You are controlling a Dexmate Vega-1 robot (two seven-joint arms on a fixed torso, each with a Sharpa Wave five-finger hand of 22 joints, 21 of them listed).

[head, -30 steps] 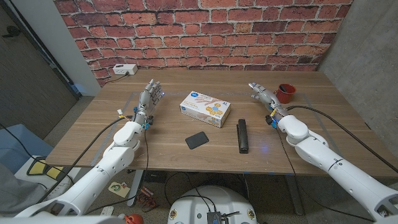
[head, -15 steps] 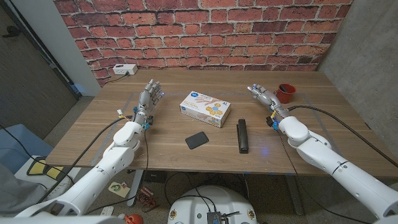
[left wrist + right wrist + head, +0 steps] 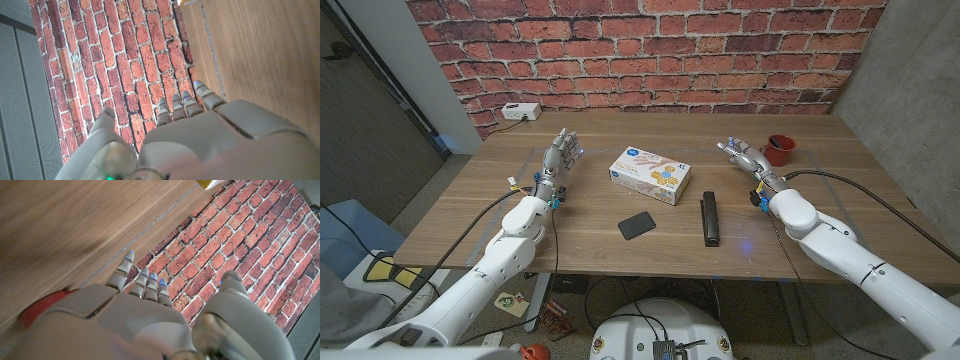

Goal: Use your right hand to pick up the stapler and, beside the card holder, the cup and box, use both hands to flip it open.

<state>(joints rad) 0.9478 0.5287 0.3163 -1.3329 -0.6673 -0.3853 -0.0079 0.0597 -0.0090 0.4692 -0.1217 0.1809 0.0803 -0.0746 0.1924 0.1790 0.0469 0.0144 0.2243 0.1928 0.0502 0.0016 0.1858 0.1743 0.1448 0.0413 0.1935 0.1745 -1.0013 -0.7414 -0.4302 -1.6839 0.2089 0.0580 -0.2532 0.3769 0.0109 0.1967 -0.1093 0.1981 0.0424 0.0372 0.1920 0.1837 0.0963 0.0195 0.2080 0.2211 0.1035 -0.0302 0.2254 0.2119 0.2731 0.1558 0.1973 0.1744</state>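
Nothing's done yet: your right hand [image 3: 741, 156] is spread and empty, the stapler [image 3: 710, 219] untouched, unopened.

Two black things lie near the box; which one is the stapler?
The stapler is the long narrow bar nearer the right robot hand; the flat squarish card holder isn't.

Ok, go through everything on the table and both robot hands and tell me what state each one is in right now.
stapler: closed, lying flat, untouched
box: closed, lying flat
card holder: lying flat
cup: upright
left robot hand: open, holding nothing
right robot hand: open, holding nothing
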